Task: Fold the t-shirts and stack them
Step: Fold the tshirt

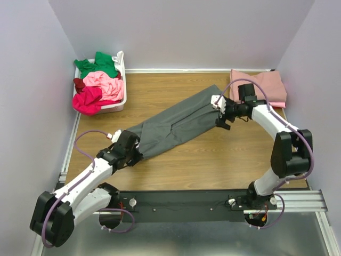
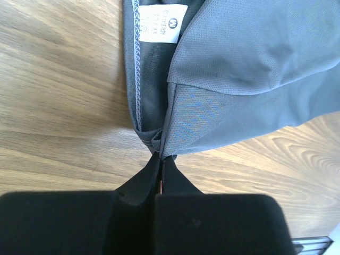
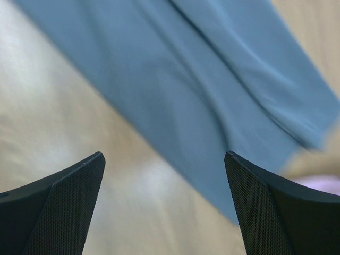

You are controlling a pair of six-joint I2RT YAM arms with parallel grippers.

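Folding is under way on a wooden table (image 1: pixel 213 160). From overhead, a long dark grey cloth t-shirt (image 1: pixel 176 124) lies diagonally between the arms, its near end at the left gripper (image 1: pixel 137 153) and its far end just beside the right gripper (image 1: pixel 220 110). A folded dusty-rose t-shirt (image 1: pixel 264 85) lies at the far right corner.

Left wrist: the left gripper (image 2: pixel 161 162) has its jaws pressed together, pinching a bunched edge of the shirt (image 2: pixel 249 53) below its white size label (image 2: pixel 163 24).

Right wrist: the right gripper (image 3: pixel 163 155) is spread wide above the blurred cloth (image 3: pixel 212 95) and holds nothing. It must likely descend and pinch that end before the shirt can be doubled over.
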